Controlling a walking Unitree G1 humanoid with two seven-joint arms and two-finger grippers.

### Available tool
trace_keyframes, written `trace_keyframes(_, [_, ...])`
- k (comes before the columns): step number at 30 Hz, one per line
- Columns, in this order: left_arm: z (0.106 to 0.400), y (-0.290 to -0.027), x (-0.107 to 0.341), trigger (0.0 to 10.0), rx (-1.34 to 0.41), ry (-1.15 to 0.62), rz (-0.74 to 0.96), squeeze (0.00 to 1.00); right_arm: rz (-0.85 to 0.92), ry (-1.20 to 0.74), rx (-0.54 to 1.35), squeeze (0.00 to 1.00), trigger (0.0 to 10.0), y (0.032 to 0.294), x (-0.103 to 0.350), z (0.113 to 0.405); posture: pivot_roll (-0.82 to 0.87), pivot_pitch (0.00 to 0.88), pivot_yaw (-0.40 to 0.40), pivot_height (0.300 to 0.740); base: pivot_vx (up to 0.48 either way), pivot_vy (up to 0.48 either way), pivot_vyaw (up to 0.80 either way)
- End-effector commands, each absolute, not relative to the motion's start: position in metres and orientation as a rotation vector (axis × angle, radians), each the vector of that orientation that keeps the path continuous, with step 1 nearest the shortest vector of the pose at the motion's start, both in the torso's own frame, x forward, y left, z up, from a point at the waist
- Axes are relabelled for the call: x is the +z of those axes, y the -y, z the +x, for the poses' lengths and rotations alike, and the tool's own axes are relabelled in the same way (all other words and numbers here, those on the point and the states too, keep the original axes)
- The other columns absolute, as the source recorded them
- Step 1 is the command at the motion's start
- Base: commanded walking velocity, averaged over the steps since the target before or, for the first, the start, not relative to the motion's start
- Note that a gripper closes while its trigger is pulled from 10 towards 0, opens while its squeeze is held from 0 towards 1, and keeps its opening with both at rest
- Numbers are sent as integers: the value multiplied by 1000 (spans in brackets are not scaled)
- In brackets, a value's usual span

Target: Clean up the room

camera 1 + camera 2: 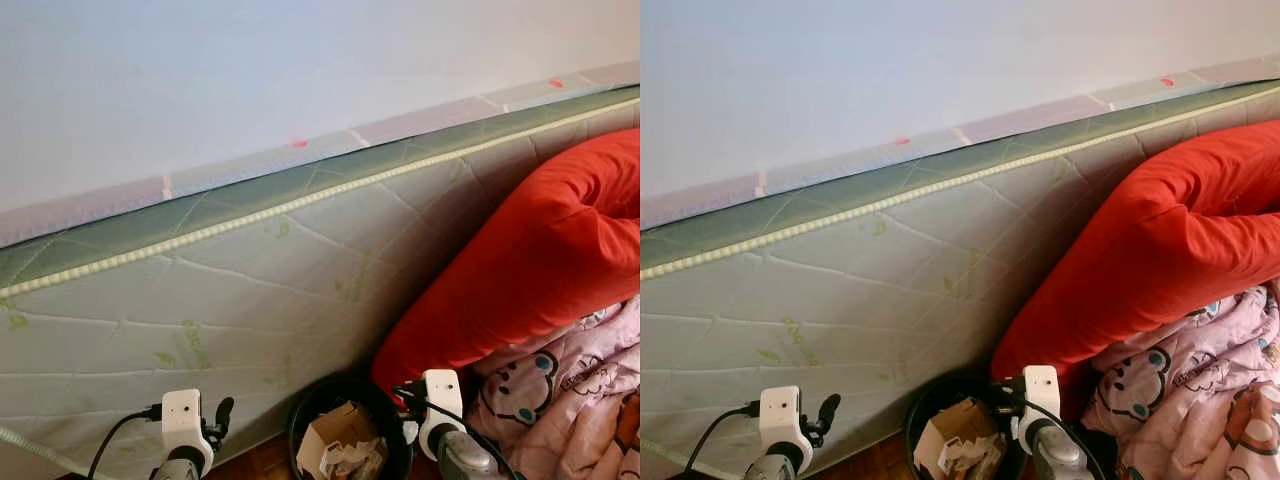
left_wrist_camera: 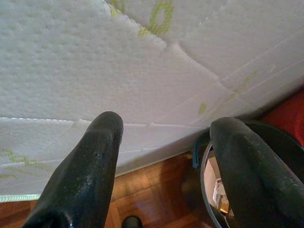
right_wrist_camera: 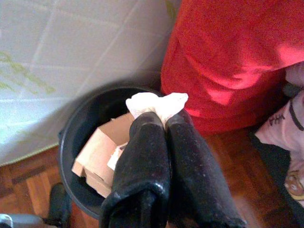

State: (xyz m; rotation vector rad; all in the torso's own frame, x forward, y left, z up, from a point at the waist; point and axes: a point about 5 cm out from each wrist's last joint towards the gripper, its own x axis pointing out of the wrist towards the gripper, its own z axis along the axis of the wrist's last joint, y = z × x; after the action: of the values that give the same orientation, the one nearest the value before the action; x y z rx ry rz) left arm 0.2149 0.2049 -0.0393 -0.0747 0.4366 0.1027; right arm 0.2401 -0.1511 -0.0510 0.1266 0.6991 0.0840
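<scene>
Your right gripper (image 3: 159,116) is pinched together on a crumpled white tissue (image 3: 156,103), held just above the black bin (image 3: 78,135). The wad looks light, soft and easily torn, so I judge the grip at its bunched middle suits it; it should drop freely once released. The bin already holds a cardboard box (image 3: 97,154) and some paper scraps. Your left gripper (image 2: 164,156) hangs with its fingers apart, holding nothing, near the bin's rim. Behind stands a quilted mattress (image 1: 250,290) leaning on the wall, with a red duvet (image 1: 520,270) beside.
</scene>
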Motion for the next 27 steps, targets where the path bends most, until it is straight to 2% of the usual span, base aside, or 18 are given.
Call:
trace_keyframes(1, [211,-206,-43,10000,118,-457,-88,0,154,-688,78,0,10000,152,-49,242,53,98,-88,734,0,0,0])
trace_keyframes(8, [213,-203,-43,10000,113,-459,-90,0,166,-688,55,0,10000,156,-49,242,54,100,-86,734,0,0,0])
trace_keyframes(10, [213,-204,-43,10000,113,-461,-90,0,165,-626,80,0,10000,146,-41,252,54,101,-86,734,0,0,0])
trace_keyframes(18, [212,-204,-45,10000,113,-472,-90,0,184,-604,84,0,10000,141,-39,253,55,101,-85,734,0,0,0])
trace_keyframes(19, [212,-205,-45,10000,113,-472,-90,0,185,-603,86,243,10000,140,-40,253,57,103,-84,734,0,0,0])
trace_keyframes(21, [212,-205,-45,10000,115,-472,-91,0,186,-603,88,243,10000,140,-40,253,57,103,-84,734,0,0,0])
trace_keyframes(22, [212,-205,-45,10000,115,-473,-92,0,177,-606,89,953,10000,139,-40,252,58,104,-84,734,0,0,0])
trace_keyframes(23, [212,-205,-45,10000,115,-473,-92,0,160,-609,90,1000,10000,139,-41,251,58,104,-84,734,0,0,0])
trace_keyframes(27, [211,-205,-45,10000,115,-475,-92,0,139,-618,85,1000,10000,139,-43,249,59,104,-83,734,0,0,0])
